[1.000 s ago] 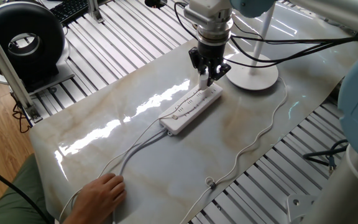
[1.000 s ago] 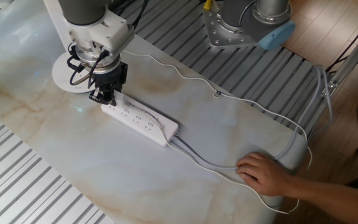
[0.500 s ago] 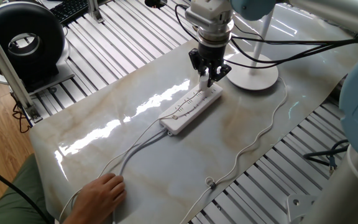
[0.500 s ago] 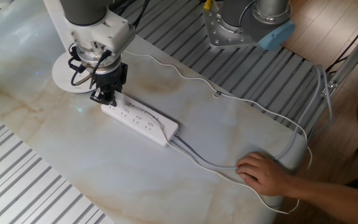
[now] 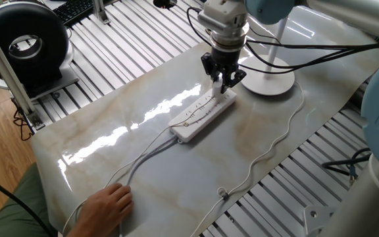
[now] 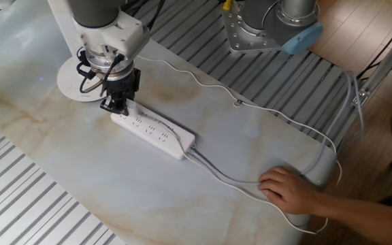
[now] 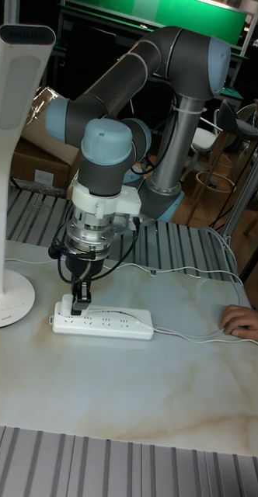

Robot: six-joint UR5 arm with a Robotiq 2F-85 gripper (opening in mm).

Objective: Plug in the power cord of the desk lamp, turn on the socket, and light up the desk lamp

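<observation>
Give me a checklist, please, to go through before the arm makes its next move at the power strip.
1. Hand is over the lamp-side end of the long white power strip: ok.
2. Small white plug held between the fingers: ok.
3. Plug fully seated in outlet: cannot tell.
4. Thin white cord lies slack on the table: ok.
5. Person's hand rests on the cables, away from the strip: ok.
6. White round-based lamp lit: not ok.

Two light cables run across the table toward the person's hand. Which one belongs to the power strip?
The thicker grey cable, which leaves the end of the power strip farthest from the gripper. The thin white cord instead curves away from the lamp base.
</observation>
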